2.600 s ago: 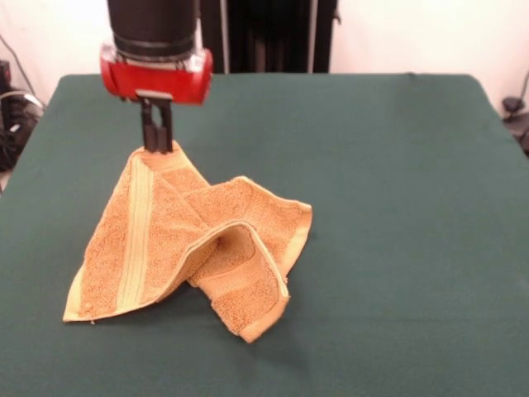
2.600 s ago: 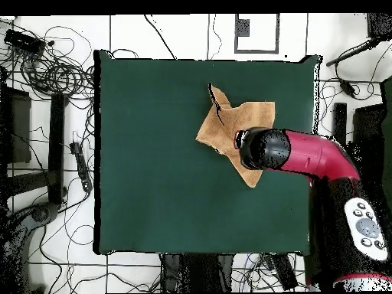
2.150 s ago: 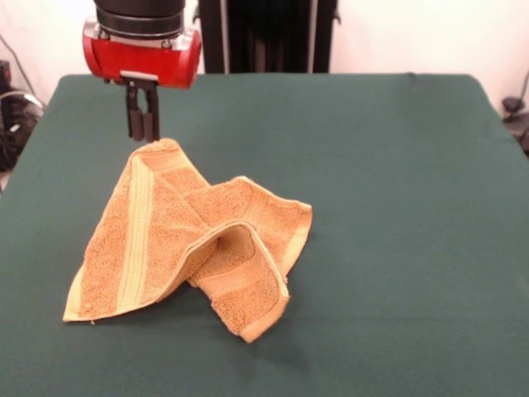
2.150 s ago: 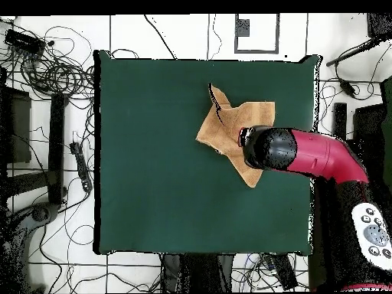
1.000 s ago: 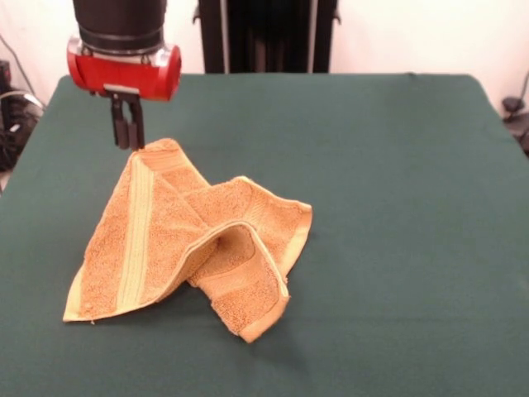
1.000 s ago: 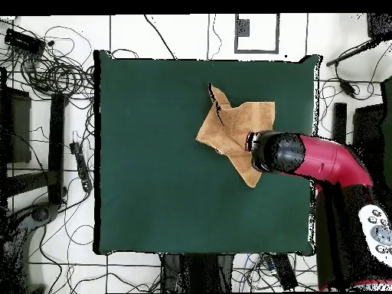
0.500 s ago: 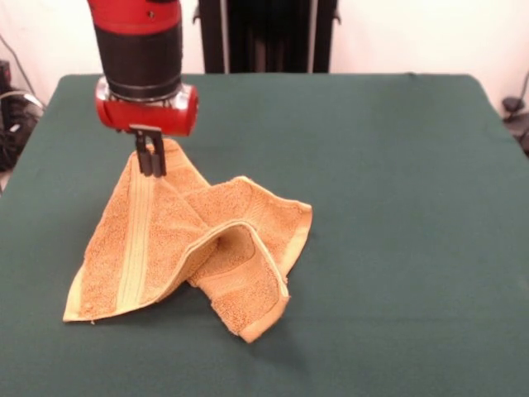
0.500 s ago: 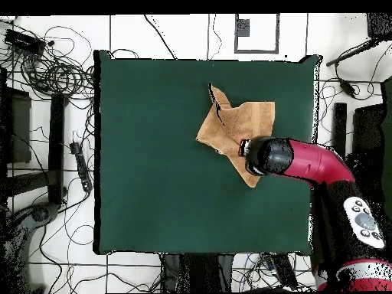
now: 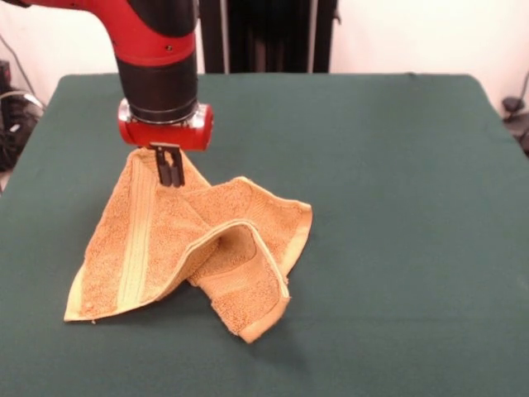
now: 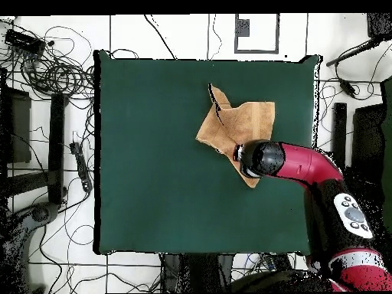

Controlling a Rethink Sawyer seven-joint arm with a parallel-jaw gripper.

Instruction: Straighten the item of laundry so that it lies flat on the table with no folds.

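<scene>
The golden-orange hand towel (image 9: 186,248) is lying crumpled on the dark green table (image 9: 397,207), toward the left side in the front view, with one fold raised into an arch and a pale woven band (image 9: 136,240) running down its left flap. The gripper (image 9: 170,175) is being held over the towel, in from its far corner, its tips above the cloth. The two fingers are pressed close together; whether any cloth is being pinched between them cannot be told. From overhead, that corner is showing beside the red arm (image 10: 306,164).
</scene>
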